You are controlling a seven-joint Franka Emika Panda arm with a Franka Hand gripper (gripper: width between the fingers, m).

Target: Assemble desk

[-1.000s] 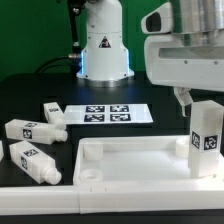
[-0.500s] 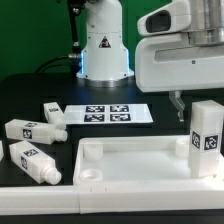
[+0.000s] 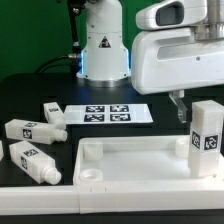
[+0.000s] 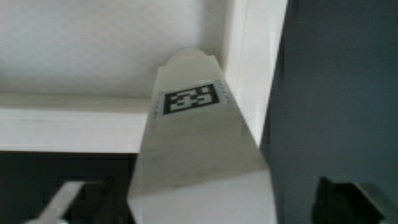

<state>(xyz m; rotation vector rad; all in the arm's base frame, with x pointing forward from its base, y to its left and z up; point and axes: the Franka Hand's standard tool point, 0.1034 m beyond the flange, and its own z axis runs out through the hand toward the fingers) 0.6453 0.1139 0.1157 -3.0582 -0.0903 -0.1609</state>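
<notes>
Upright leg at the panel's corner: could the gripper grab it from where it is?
Probably yes. The gripper hangs right over the upright leg, above the panel, with nothing between them, and the wrist view shows the leg close in front.

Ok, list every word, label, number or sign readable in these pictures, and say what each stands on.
No words, brands or numbers are readable anywhere.
On the marker board: black-and-white square tags, patterns only.
On the upright leg: two square tags, patterns only.
On the three loose legs: square tags, patterns only.
On the robot base: a dark triangular mark, too blurred to read.
</notes>
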